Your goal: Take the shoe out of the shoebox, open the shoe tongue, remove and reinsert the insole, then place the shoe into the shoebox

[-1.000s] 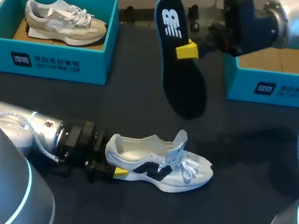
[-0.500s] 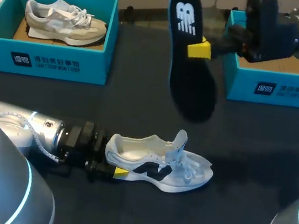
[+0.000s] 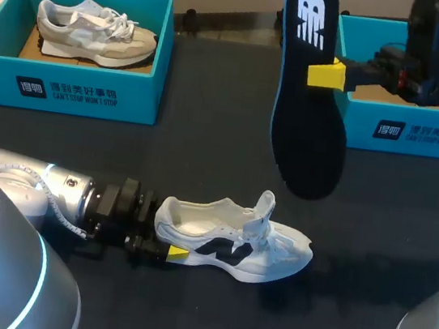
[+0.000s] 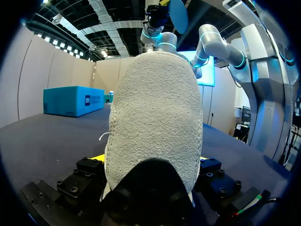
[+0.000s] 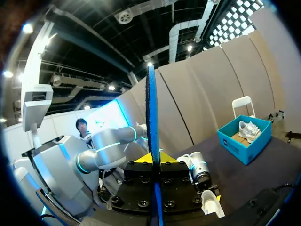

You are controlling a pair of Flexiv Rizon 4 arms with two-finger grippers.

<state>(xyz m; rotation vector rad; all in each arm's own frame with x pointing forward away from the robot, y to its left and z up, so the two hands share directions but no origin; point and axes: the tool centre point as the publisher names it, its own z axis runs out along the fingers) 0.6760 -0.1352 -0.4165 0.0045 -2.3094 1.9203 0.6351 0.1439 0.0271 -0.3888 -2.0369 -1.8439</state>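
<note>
The white sneaker [image 3: 233,244] sat on its sole on the dark table [image 3: 123,151], on the robot's side, toe to the robot's right, and look at that tongue [image 3: 264,208], standing straight up with the mouth wide open! At the heel, the left gripper [image 3: 177,252] had clamped on: the left wrist view showed the fuzzy heel counter filling the gap, with a yellow sliver pressed against each side, so the 2 fingers pinched the sneaker between them. Up in the air hung the insole [image 3: 307,120], dark with a blue rim, logo end high and toe end low, well clear of the sneaker below it. The right gripper [image 3: 328,73] had it squeezed near the logo end, 1 yellow tip showing against its face in the head view; from the right wrist camera the insole appeared edge-on, a thin blue line trapped between the 2 fingers. Behind that gripper, the right arm reached across the right shoebox [image 3: 408,134], teal with a brown cardboard floor. Away at the far left stood the left shoebox [image 3: 66,90], also teal, with 1 beige sneaker [image 3: 95,31] lying inside.
</note>
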